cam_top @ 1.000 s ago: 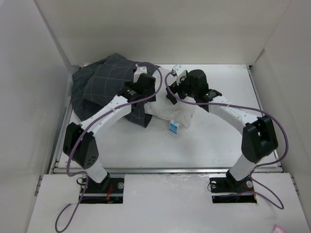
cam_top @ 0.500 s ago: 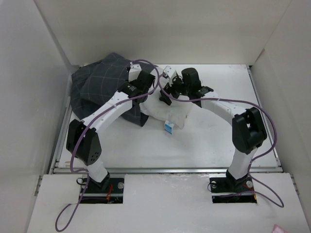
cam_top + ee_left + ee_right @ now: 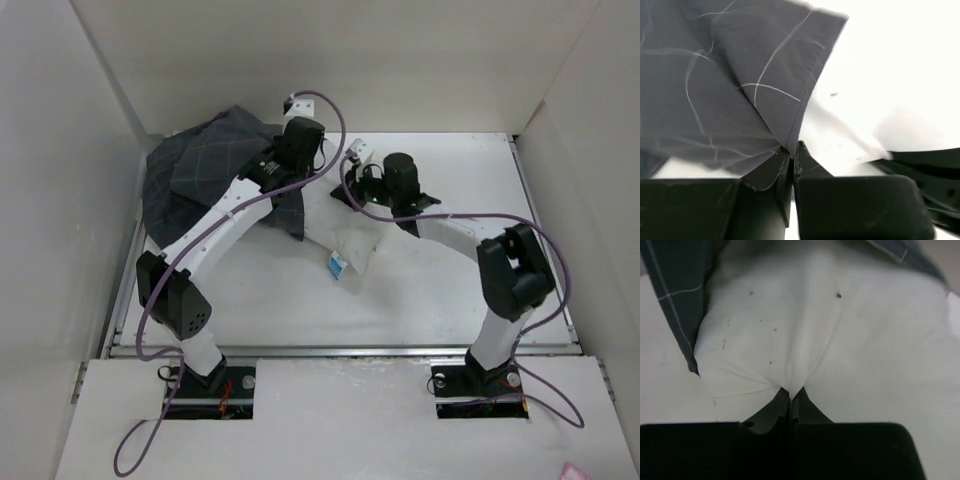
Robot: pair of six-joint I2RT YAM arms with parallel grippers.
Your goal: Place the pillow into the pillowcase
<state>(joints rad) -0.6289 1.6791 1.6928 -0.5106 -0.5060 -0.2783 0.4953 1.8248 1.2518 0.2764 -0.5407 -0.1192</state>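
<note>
Both pinches are closed as we hold the pillowcase (image 3: 715,85) hem in the left gripper (image 3: 792,150) and, just to its right, the pillow (image 3: 840,345) in the right gripper (image 3: 791,395).

One pillow (image 3: 352,240), one pillowcase (image 3: 190,175), two arms (image 3: 215,225)

We see a white counter (image 3: 440,290) fenced by plain white walls (image 3: 330,60) at top, left and right of frame.
</note>
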